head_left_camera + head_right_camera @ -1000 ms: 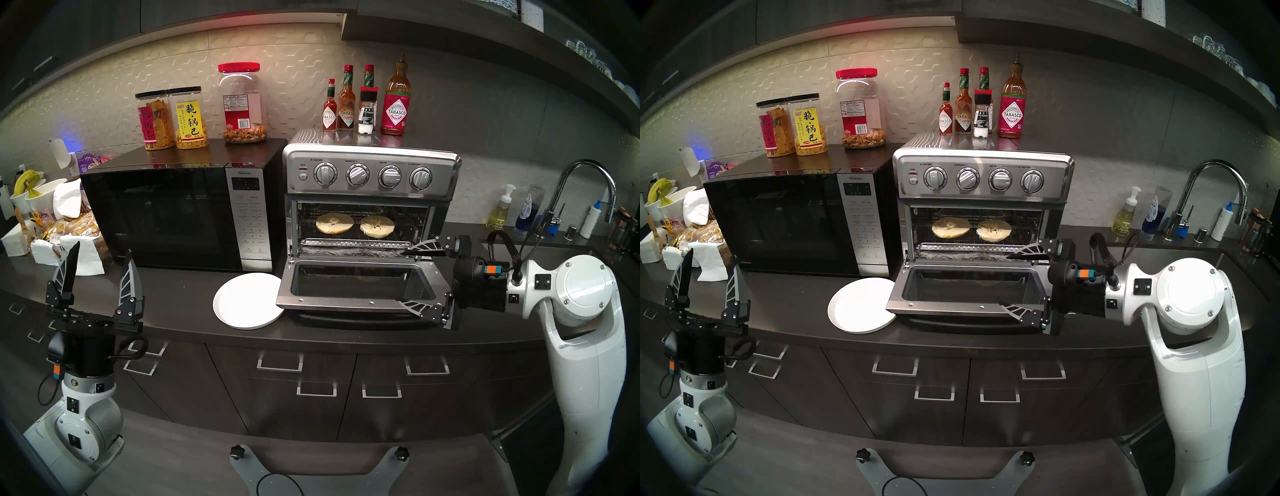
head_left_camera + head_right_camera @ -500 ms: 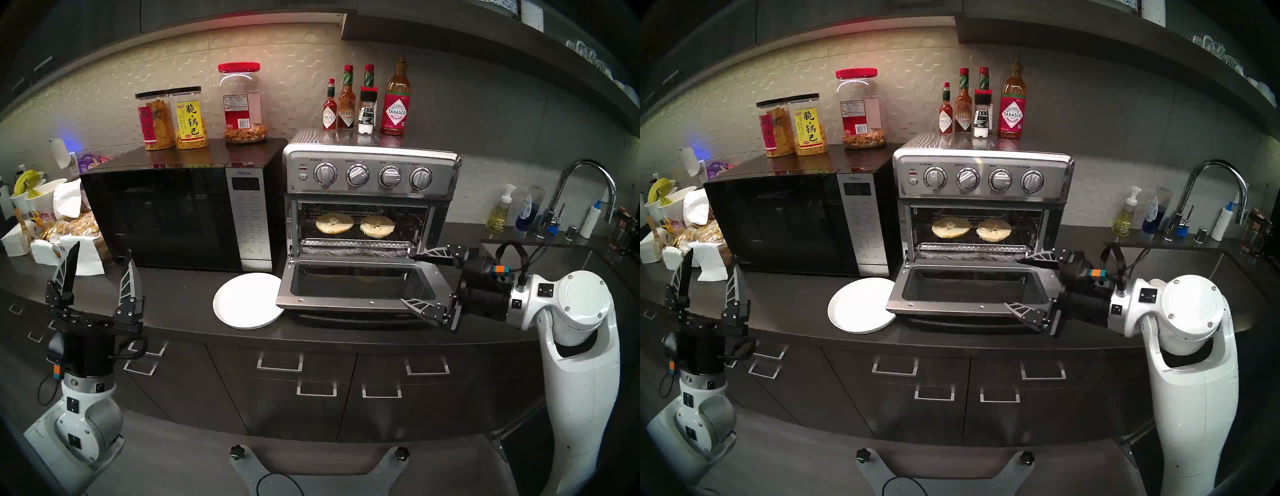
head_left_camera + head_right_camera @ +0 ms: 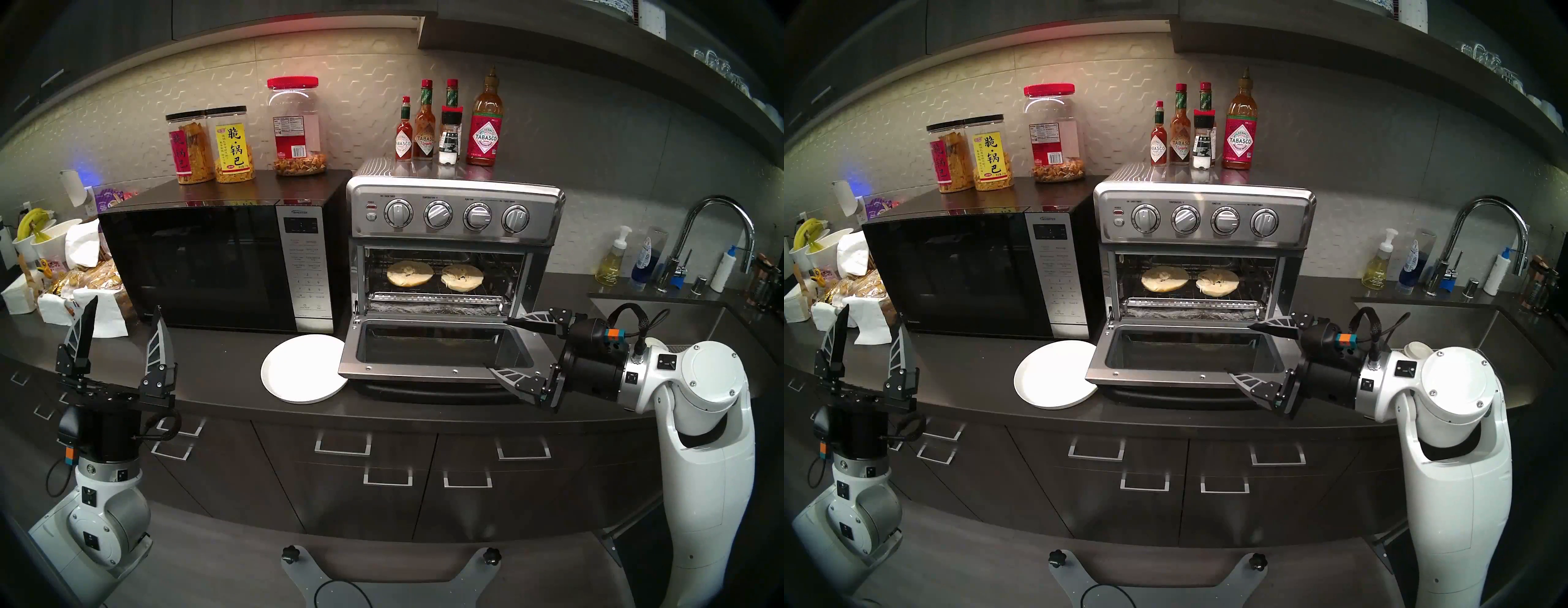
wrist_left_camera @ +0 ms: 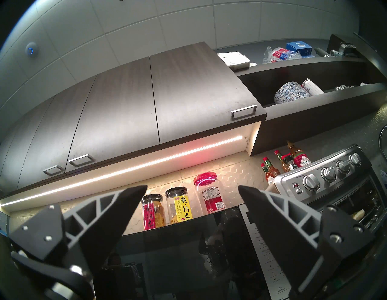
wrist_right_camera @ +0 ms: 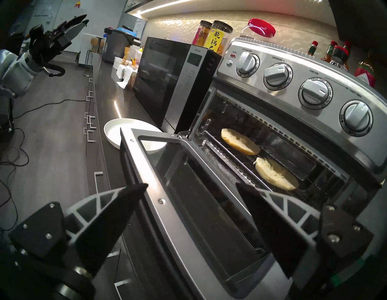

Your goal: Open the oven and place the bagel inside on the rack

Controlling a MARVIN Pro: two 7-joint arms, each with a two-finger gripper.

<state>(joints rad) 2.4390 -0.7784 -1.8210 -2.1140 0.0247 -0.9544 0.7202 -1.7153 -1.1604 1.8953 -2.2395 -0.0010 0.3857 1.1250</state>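
Observation:
The stainless oven [image 3: 454,212] stands with its glass door [image 3: 437,348] dropped open. Two bagel halves [image 3: 410,273] [image 3: 462,277] lie cut face up, side by side on the wire rack [image 3: 437,289] inside; the right wrist view shows them too [image 5: 240,141] [image 5: 276,173]. My right gripper [image 3: 497,344] is open and empty at the right end of the open door, its fingers straddling the door's right edge. My left gripper [image 3: 126,303] is open and empty, pointing up, far left in front of the counter.
A white plate [image 3: 303,367] lies on the counter against the door's left corner. A black microwave [image 3: 203,263] stands left of the oven. A foil-lined tray [image 3: 437,305] sits under the rack. Sauce bottles [image 3: 483,123] stand on the oven; the sink [image 3: 679,314] lies to the right.
My right gripper has turned a little, nearly in place at the door's right end. Left arm and bagel halves are unmoved.

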